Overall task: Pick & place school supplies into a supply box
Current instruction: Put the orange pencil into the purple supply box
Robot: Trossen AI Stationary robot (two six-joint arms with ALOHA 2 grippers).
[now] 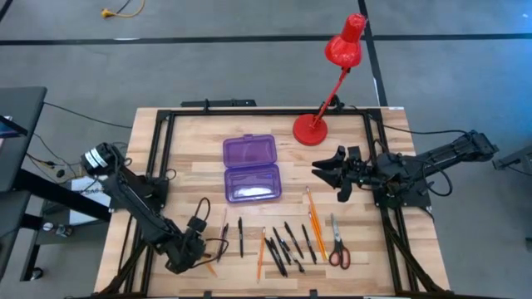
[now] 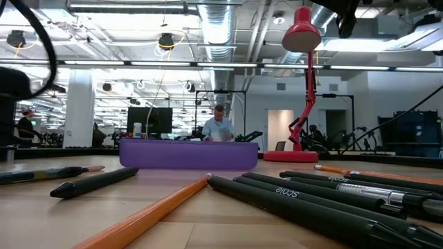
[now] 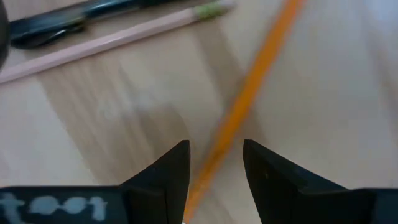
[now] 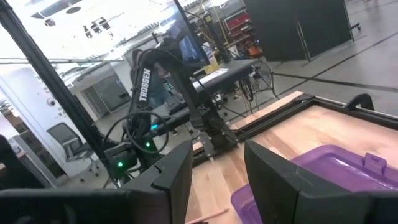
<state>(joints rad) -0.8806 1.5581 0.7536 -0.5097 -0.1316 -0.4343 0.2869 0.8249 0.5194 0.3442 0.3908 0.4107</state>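
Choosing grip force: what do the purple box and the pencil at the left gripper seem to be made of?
The purple box looks like translucent, glossy plastic: light shows through its lid and glints on it. The orange pencil, lying between the open fingers of the left gripper, looks like painted wood with a smooth coat, though its core is not visible.

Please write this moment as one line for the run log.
left gripper: open, astride orange pencil, low at table | right gripper: open, empty, raised beside purple box | box: open | scissors: on table
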